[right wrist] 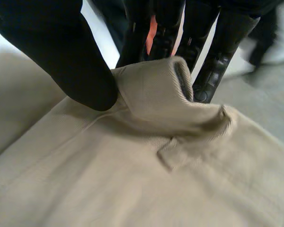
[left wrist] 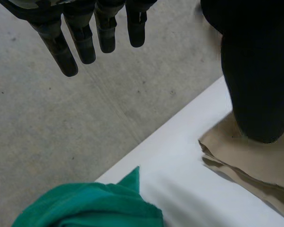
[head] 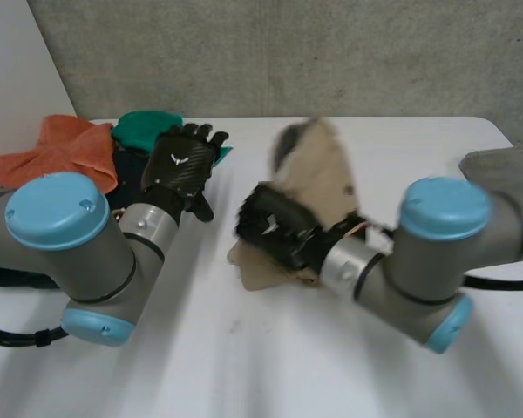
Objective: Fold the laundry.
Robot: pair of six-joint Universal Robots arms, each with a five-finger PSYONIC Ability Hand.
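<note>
A beige cloth (head: 322, 174) lies in the middle of the white table (head: 244, 348), one part of it raised. My right hand (head: 275, 228) is at its near left edge. In the right wrist view the thumb and fingers (right wrist: 52, 52) pinch a raised fold of the beige cloth (right wrist: 146, 179). My left hand (head: 181, 161) hovers to the left of the cloth with straight, spread fingers (left wrist: 85, 38), holding nothing. A corner of the beige cloth (left wrist: 255, 165) lies under its thumb.
An orange cloth (head: 61, 152), a green cloth (head: 144, 131) and something dark lie piled at the table's far left. The green cloth (left wrist: 94, 208) lies below my left hand's fingers. A grey cloth (head: 506, 170) lies at the right edge.
</note>
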